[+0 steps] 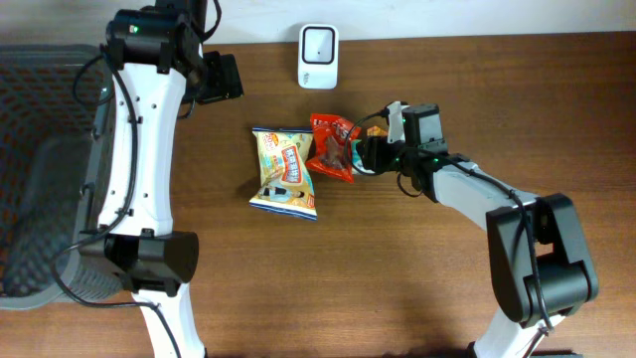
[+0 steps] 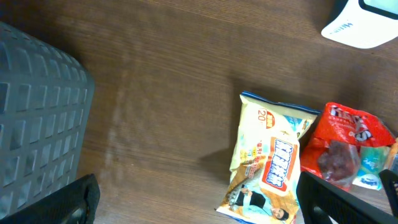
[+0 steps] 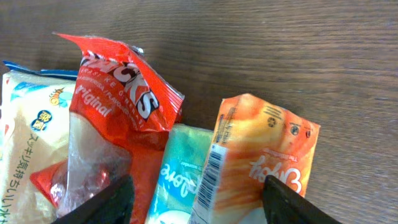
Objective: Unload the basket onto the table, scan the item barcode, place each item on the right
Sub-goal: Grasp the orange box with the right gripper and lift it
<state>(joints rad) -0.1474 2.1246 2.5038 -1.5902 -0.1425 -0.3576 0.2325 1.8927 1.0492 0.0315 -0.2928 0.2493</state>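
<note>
In the right wrist view an orange packet (image 3: 255, 155) with a barcode along its left edge lies beside a teal packet (image 3: 180, 168). My right gripper (image 3: 199, 205) has one finger on each side of this pair and is partly open. From above, the right gripper (image 1: 363, 151) is at the right edge of a red snack bag (image 1: 331, 147). A yellow snack bag (image 1: 285, 171) lies flat to its left. The white scanner (image 1: 318, 57) stands at the table's back edge. My left gripper (image 1: 224, 78) hangs open above bare wood, left of the yellow bag (image 2: 270, 158).
A grey mesh basket (image 1: 40, 149) takes up the far left of the table and shows as a grey wall (image 2: 37, 112) in the left wrist view. The brown wooden table (image 1: 417, 288) is bare in front of and to the right of the packets.
</note>
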